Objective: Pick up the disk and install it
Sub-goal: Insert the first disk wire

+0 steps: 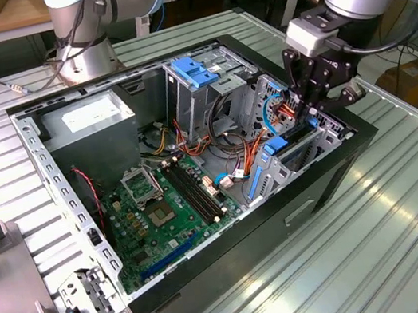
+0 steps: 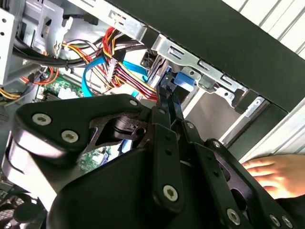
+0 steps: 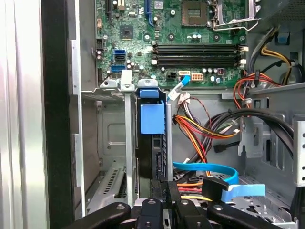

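Observation:
The disk (image 3: 152, 157) stands on edge in the drive bay at the case's front corner, with its blue carrier frame (image 3: 151, 118) toward the motherboard. In the second wrist view a blue piece of the disk's frame (image 2: 183, 82) shows just past the fingertips. My gripper (image 1: 309, 105) reaches down into this bay at the exterior view's right. Its two black fingers (image 2: 167, 102) stand close together and pinch the disk's near edge in both wrist views. The rest of the disk is hidden by the bay walls (image 3: 128, 143).
The open case (image 1: 195, 167) holds a motherboard (image 1: 165, 205), a grey power-supply box (image 1: 89, 119), a tall cage with a blue cap (image 1: 194, 70) and loose cable bundles (image 3: 209, 138). A person's hand (image 2: 279, 174) rests beside the case. A metal bracket (image 1: 90, 307) and grey fixtures (image 1: 4, 282) lie on the table.

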Tool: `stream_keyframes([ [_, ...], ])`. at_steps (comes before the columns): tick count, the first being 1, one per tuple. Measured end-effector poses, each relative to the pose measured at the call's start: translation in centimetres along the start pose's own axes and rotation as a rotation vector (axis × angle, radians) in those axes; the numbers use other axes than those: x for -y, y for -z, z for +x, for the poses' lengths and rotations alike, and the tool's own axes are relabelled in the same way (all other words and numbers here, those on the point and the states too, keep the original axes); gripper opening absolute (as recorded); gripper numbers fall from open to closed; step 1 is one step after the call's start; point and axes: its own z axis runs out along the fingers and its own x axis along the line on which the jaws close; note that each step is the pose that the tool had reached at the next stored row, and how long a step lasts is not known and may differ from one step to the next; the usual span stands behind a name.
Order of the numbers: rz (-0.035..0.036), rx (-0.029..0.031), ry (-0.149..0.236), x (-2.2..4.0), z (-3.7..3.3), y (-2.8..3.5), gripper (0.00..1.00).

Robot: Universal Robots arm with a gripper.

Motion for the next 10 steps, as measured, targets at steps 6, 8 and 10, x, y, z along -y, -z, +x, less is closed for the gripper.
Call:
stream_keyframes([
  [6,-0.0005,-0.0001,0.013,-0.27,0.01,-0.13,0.17],
  [8,-0.0001,-0.0001,0.002,-0.27,0.01,-0.21,0.17],
  [10,-0.0001,0.0001,0.000,-0.28,0.02,-0.31,0.17],
])
